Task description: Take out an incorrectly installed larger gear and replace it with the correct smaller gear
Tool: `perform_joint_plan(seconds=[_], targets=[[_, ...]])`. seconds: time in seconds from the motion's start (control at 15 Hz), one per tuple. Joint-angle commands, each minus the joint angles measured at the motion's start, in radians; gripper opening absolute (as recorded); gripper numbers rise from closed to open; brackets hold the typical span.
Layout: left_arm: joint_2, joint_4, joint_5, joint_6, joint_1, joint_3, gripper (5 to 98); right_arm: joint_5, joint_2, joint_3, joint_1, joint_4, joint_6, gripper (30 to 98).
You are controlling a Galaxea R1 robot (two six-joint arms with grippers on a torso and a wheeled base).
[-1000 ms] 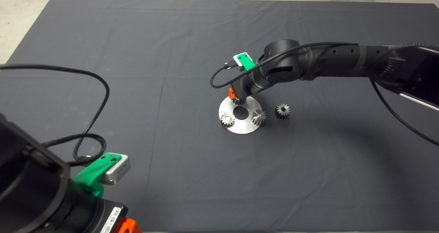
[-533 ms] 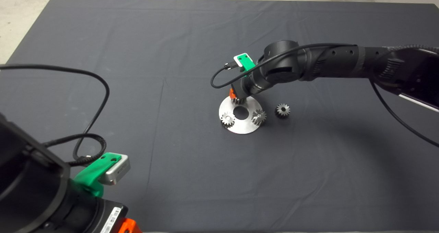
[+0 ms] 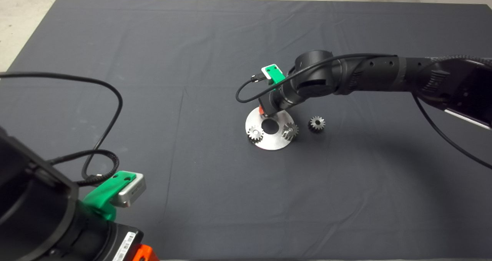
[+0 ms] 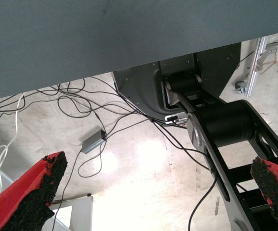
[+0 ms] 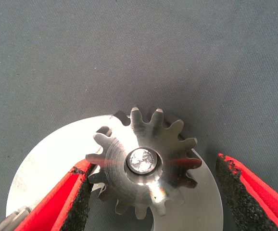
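Right gripper (image 5: 151, 192) spread wide either side of the larger gear (image 5: 144, 163), one pad touching its teeth, gear seated on a round steel plate (image 3: 269, 142), the smaller gear (image 3: 316, 123) lying on the mat just beside, left gripper (image 4: 148, 192) parked, fingers apart.

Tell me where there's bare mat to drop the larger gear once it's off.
Bare mat lies left of the round plate, out to the cable, and in front of it toward the near edge. It is crowded to the plate's right, where the loose smaller gear sits. The right pincer straddles the larger gear; the left pincer is parked lower left.
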Motion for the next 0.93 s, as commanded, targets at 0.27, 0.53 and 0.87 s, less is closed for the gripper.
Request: perform_joint_plan(seconds=[0.27, 0.53, 0.87], targets=[[-0.002, -0.016, 0.001, 0.000, -0.005, 0.019, 98.2, -0.006, 0.000, -0.001, 0.021, -0.027, 0.006, 61.6], [-0.002, -0.016, 0.000, 0.000, -0.005, 0.019, 98.2, -0.006, 0.003, 0.001, 0.021, -0.027, 0.006, 55.5], [-0.002, -0.016, 0.000, 0.000, -0.005, 0.019, 98.2, -0.006, 0.002, 0.002, 0.021, -0.027, 0.005, 49.8]])
